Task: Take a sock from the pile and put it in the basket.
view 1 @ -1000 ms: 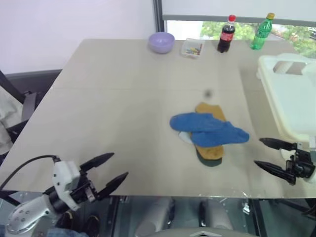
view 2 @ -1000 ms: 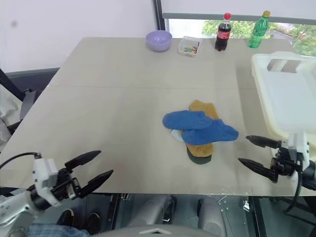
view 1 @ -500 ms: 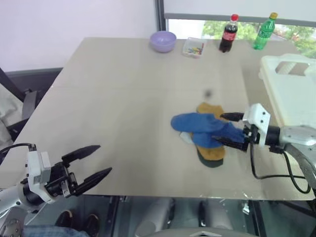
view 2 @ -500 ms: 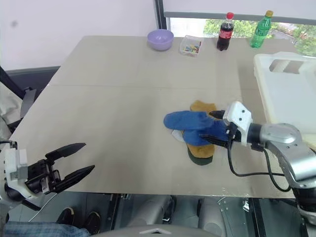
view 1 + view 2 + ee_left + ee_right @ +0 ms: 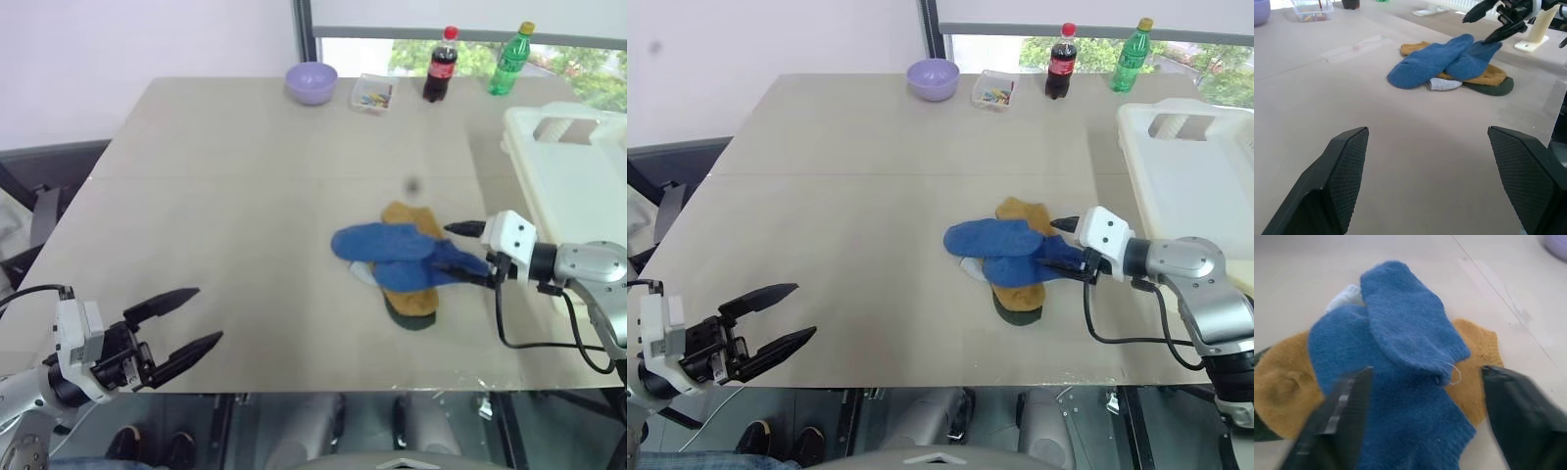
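The pile lies mid-table: two overlapping blue socks on top of a mustard-yellow one, with a pale grey bit and a dark green edge peeking out. My right gripper is at the pile's right end, open, its fingers straddling the blue sock's cuff. The cream-white basket stands at the table's right edge, just behind that arm. My left gripper hovers open and empty at the front left edge, well away from the pile.
Along the far edge stand a lilac bowl, a small clear box, a cola bottle and a green bottle. Bare tabletop surrounds the pile. A dark chair sits off the left side.
My right gripper swung from the table's front right corner in to the pile's right end, and its fingers have since narrowed somewhat around the blue sock. The left gripper drew back slightly leftward.
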